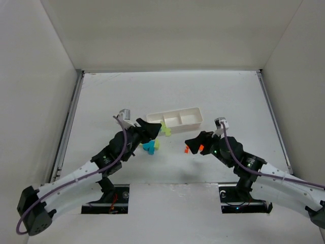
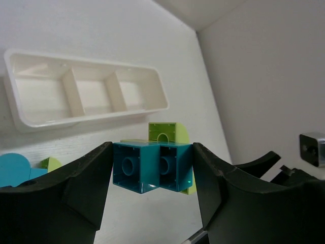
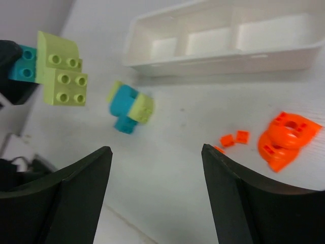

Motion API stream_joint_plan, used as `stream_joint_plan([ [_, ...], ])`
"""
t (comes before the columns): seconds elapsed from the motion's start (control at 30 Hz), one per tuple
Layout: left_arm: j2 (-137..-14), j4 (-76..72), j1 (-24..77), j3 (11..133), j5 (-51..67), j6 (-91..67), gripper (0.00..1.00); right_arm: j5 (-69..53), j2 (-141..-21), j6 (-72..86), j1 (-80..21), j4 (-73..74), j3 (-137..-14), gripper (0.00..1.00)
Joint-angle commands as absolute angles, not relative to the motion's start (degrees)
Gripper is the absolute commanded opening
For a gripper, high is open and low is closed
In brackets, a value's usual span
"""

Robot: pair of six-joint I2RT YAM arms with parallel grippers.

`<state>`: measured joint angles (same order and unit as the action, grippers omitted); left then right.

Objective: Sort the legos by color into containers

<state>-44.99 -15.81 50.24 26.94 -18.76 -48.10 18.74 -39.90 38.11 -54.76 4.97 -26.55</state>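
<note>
My left gripper (image 2: 152, 152) is shut on a joined cluster of legos, cyan-blue bricks (image 2: 151, 170) with a yellow-green brick (image 2: 167, 133) stuck behind them. It holds the cluster above the table, just short of the white tray's (image 1: 175, 120) left end. The tray's three containers (image 2: 86, 94) hold nothing. A second cyan-and-green cluster (image 1: 151, 146) lies on the table below. My right gripper (image 3: 155, 152) is open with nothing between its fingers, hovering beside the orange-red legos (image 3: 287, 140) and small orange pieces (image 3: 234, 138).
White walls close in the table on the left, back and right. From the right wrist view, the held cluster (image 3: 60, 71) hangs at the upper left and the lying cluster (image 3: 129, 108) is in the middle.
</note>
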Motion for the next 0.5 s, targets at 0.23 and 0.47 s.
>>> stream_joint_plan([
  [0.23,-37.97,-5.18,49.26,28.56,-14.42,-52.91,0.47,0.80,-40.85,44.38,-53.13,-14.67,-32.16,0.86],
  [0.47,-37.36,-6.33,49.96,27.78,-13.45,-54.31,0.47,-2.81,-47.72,44.74,-53.30,-20.47,-31.55,0.87],
])
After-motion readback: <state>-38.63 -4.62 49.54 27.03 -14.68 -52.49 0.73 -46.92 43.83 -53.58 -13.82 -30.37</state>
